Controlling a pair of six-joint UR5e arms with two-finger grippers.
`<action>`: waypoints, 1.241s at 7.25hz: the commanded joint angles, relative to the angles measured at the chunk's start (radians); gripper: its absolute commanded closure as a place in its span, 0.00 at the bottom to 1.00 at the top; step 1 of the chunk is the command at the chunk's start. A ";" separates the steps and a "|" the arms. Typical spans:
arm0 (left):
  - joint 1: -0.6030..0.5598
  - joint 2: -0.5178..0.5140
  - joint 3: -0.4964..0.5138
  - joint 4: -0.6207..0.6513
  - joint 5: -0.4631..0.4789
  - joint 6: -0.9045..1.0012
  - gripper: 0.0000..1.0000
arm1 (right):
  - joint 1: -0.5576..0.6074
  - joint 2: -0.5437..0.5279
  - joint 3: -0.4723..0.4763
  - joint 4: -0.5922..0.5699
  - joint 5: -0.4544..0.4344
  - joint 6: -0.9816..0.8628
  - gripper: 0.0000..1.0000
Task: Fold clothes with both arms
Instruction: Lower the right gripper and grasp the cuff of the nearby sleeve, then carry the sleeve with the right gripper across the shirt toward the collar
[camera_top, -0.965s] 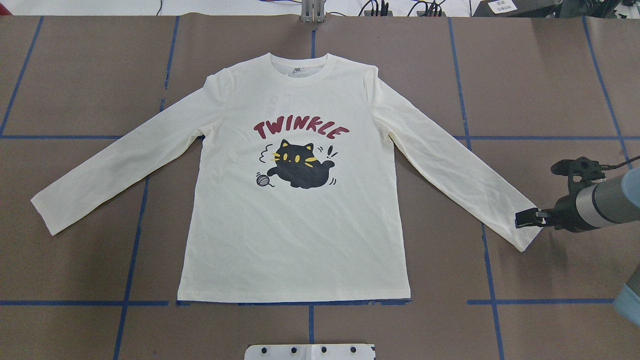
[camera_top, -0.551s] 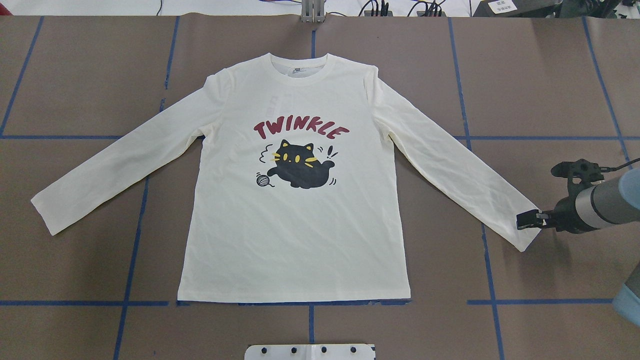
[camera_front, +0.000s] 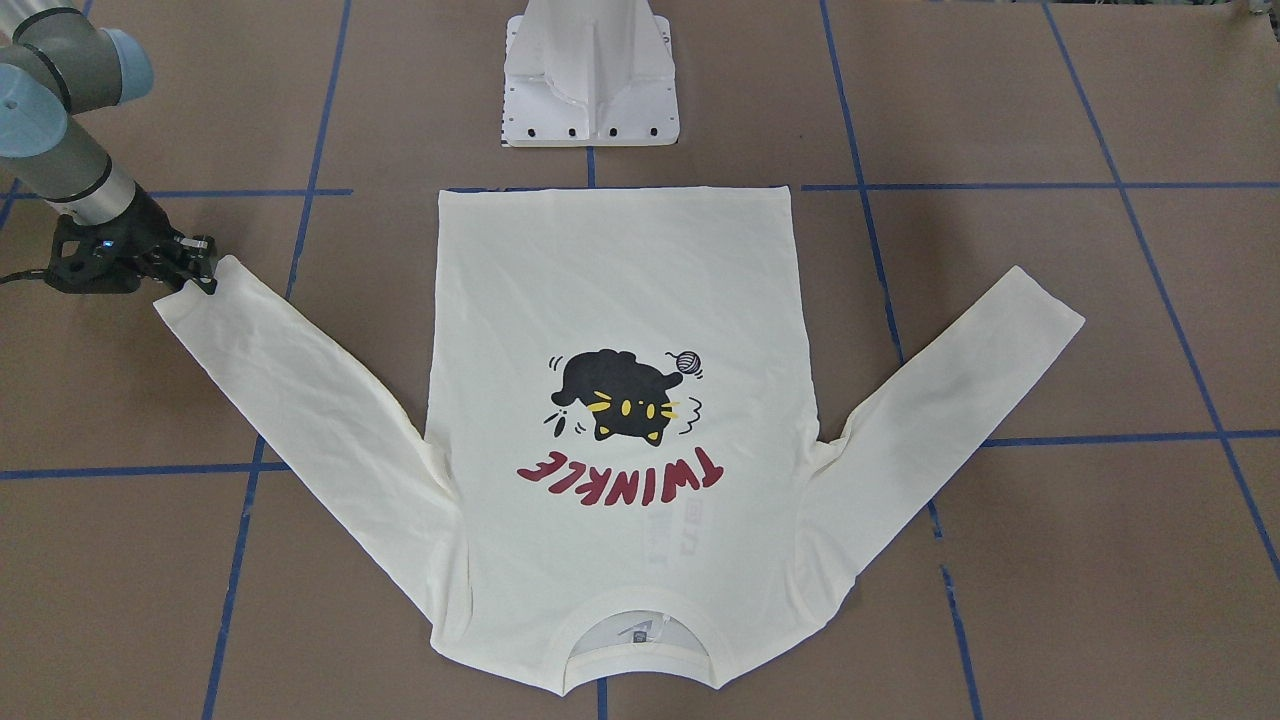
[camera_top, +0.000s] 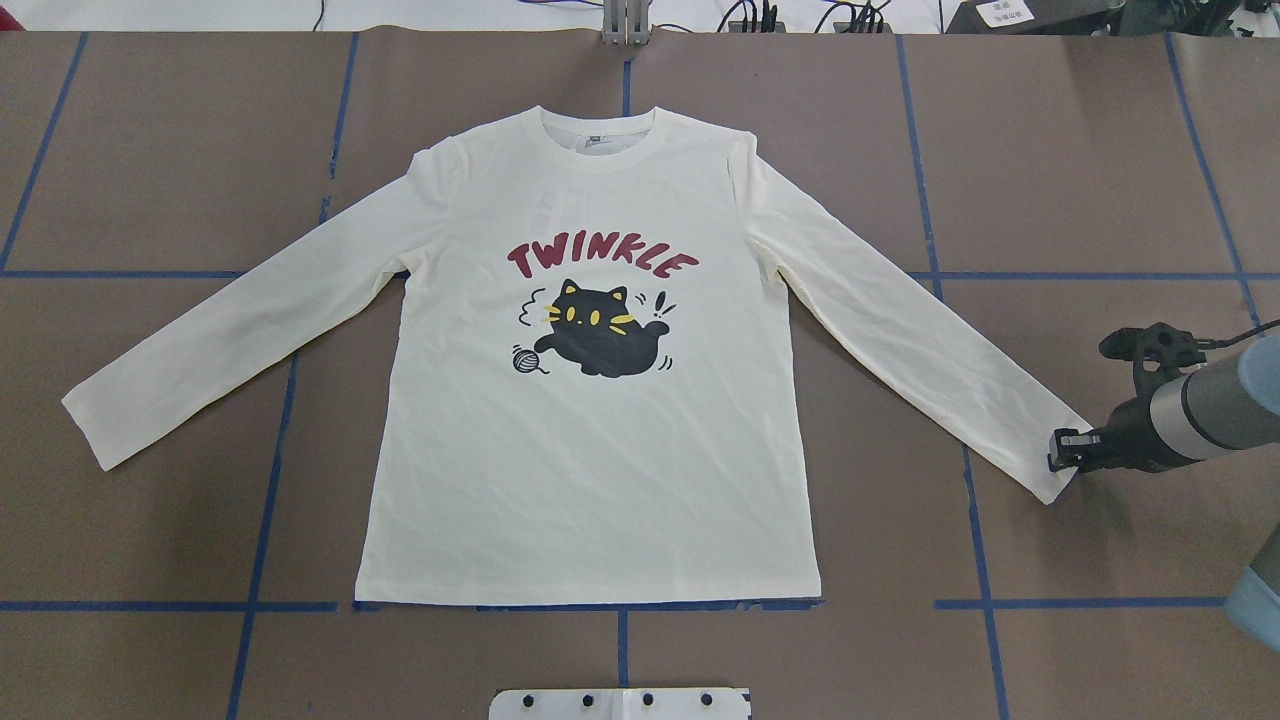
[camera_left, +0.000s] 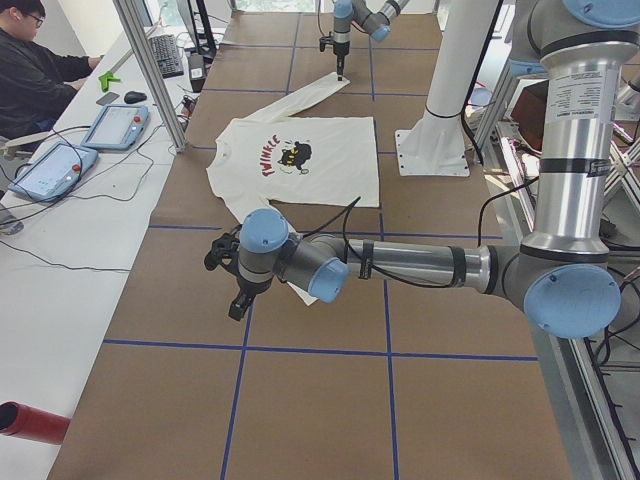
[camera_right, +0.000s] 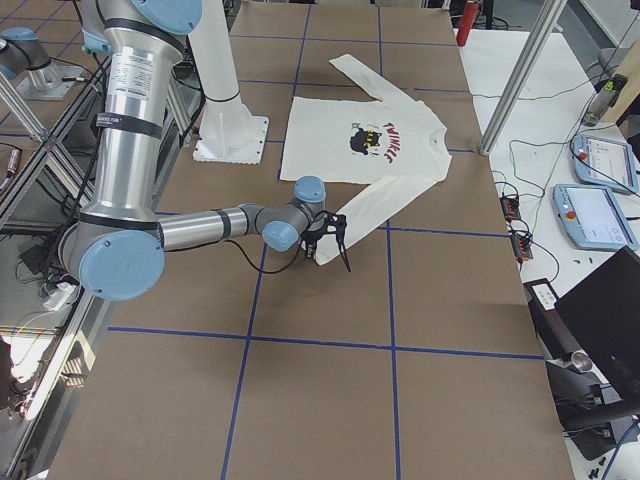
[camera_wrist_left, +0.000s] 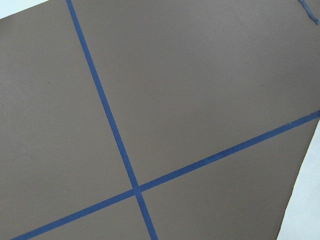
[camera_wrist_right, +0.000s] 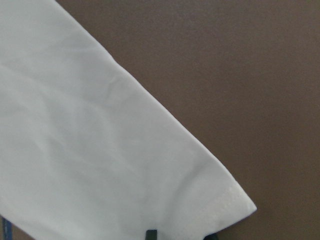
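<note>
1. Overhead exterior shows the T-shirt (camera_top: 590, 470) lying flat and print-up in the middle of the table (camera_top: 1050, 150). Both sleeves angle outward and the hem is toward my base. Spread like this, every edge I need for folding is exposed.
2. My right gripper (camera_top: 1058, 452) sits low at the cuff (camera_top: 1040, 475) of the sleeve on my right. Its jaws are apart, and the wrist view shows a fingertip (camera_wrist_right: 150, 234) over the cloth. Nothing is pinched yet.
3. I judge the cuff is the target because it is the sleeve's free end. Lifting it should let the whole sleeve swing across the body.
4. My left gripper (camera_left: 237, 305) hangs over bare table, out beyond the other sleeve (camera_top: 200, 340) and not touching it. I cannot tell whether its jaws are apart or together.
</note>
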 joint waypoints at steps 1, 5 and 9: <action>0.000 0.000 -0.010 0.003 0.000 -0.003 0.00 | 0.000 0.003 0.009 -0.001 0.004 0.001 1.00; 0.000 -0.006 -0.024 0.004 -0.013 -0.043 0.00 | 0.018 0.134 0.023 -0.054 -0.007 0.003 1.00; 0.002 -0.019 -0.022 0.006 -0.010 -0.043 0.00 | 0.134 0.614 -0.166 -0.323 0.016 0.003 1.00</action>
